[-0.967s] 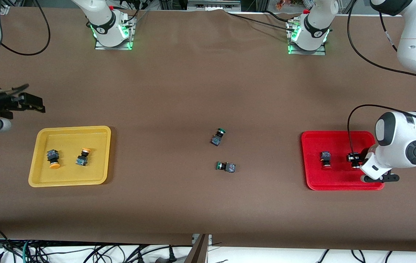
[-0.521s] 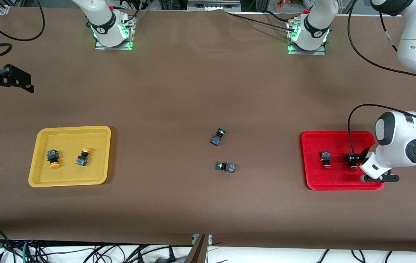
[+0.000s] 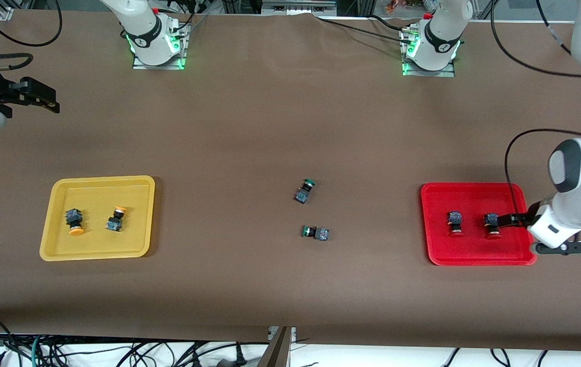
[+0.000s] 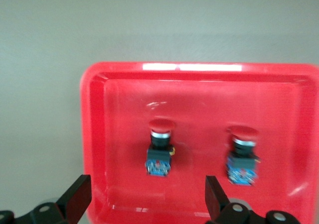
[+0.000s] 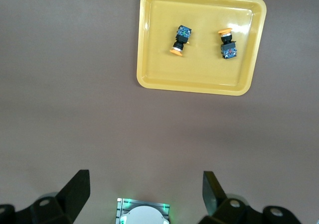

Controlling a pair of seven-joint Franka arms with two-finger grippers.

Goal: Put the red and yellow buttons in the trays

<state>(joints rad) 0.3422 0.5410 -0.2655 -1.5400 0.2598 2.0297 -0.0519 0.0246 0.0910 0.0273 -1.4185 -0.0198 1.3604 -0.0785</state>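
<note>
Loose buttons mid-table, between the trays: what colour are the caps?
Green on both loose buttons, seen best in the front view.

The yellow tray lies flat on the counter toward the right arm's end and holds two yellow-capped buttons lying on their sides, apart from each other. The red tray lies flat toward the left arm's end and holds two red-capped buttons side by side, not touching, their caps pointing toward the front camera.
</note>
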